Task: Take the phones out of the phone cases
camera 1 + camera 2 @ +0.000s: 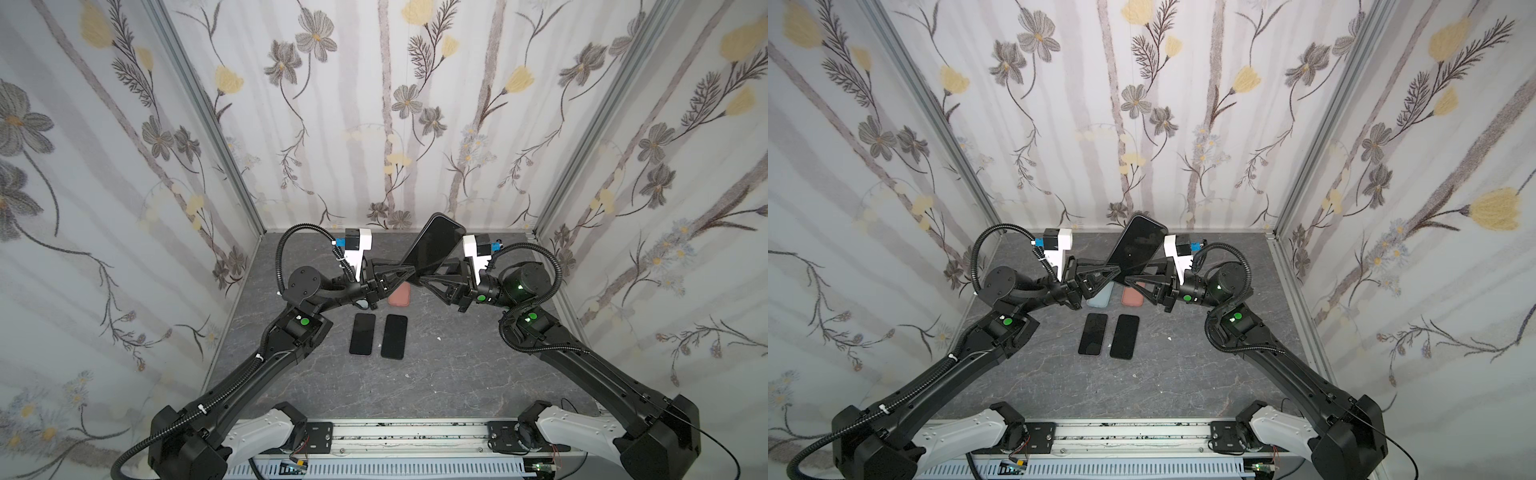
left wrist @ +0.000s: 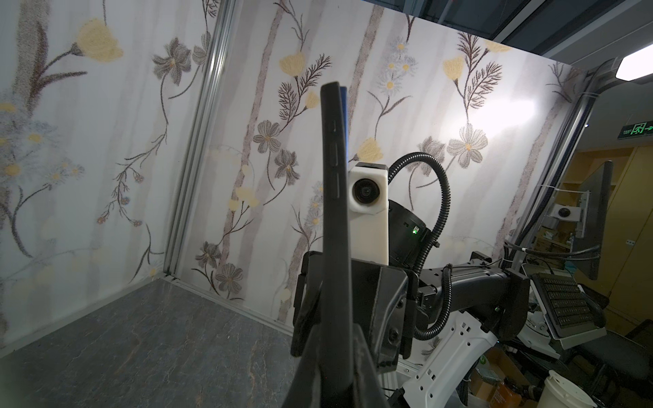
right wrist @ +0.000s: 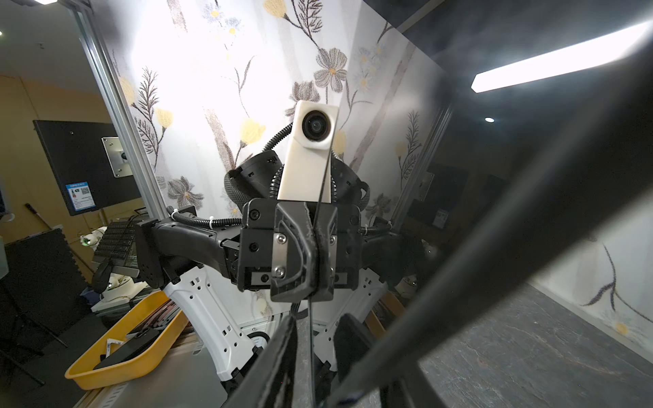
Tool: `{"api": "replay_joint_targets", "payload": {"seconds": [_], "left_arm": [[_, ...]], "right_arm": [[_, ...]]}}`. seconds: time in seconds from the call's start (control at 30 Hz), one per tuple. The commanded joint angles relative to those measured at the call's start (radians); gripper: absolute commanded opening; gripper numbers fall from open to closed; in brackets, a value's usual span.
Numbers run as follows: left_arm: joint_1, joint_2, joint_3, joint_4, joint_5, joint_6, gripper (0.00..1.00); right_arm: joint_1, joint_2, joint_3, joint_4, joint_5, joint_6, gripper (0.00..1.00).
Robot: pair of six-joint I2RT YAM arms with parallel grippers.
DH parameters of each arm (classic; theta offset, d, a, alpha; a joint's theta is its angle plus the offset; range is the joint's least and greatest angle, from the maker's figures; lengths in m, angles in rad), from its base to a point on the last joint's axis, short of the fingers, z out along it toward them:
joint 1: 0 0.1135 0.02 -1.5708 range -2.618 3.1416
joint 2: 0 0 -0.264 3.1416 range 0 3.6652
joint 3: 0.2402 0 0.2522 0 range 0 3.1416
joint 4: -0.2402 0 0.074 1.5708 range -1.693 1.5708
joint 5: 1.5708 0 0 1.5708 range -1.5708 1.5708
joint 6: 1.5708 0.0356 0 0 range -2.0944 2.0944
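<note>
A dark phone (image 1: 434, 247) in its phone case is held tilted in the air at the back of the table, screen toward both top views (image 1: 1138, 245). My left gripper (image 1: 409, 272) is shut on its lower left corner. In the left wrist view the phone (image 2: 334, 212) stands edge-on between the fingers (image 2: 364, 353), with a blue strip along its far edge. I cannot tell phone from case there. My right gripper (image 1: 424, 279) straddles the lower right corner. In the right wrist view one finger (image 3: 282, 353) stands a little off the phone's thin edge (image 3: 312, 339).
Two bare dark phones (image 1: 363, 333) (image 1: 394, 336) lie screen up side by side mid-table. Under the grippers lie a pink case (image 1: 1133, 296) and a light blue case (image 1: 1100, 297). Flowered walls close in the grey table (image 1: 457, 365) on three sides.
</note>
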Motion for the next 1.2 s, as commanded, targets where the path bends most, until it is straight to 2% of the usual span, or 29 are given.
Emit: {"api": "replay_joint_targets", "payload": {"seconds": [0.0, 0.53, 0.63, 0.77, 0.97, 1.17], "left_arm": [[-0.003, -0.005, 0.001, 0.099, 0.005, -0.006, 0.0], [-0.005, 0.003, -0.013, 0.099, 0.001, 0.002, 0.0], [-0.005, -0.003, -0.024, 0.099, -0.016, 0.022, 0.0], [-0.005, -0.025, -0.059, 0.096, -0.078, 0.094, 0.33], [-0.005, -0.095, -0.147, 0.07, -0.255, 0.262, 0.73], [-0.005, -0.137, -0.156, 0.004, -0.358, 0.406, 0.8]], "right_arm": [[0.002, 0.009, 0.004, 0.061, 0.011, 0.03, 0.35], [0.004, 0.001, 0.004, 0.081, 0.009, 0.055, 0.01], [0.004, -0.006, 0.003, 0.068, 0.017, 0.038, 0.0], [0.004, -0.02, 0.007, -0.007, 0.044, -0.017, 0.0], [0.004, -0.06, 0.017, -0.203, 0.122, -0.159, 0.0], [0.006, -0.094, 0.016, -0.365, 0.261, -0.267, 0.0]]}}
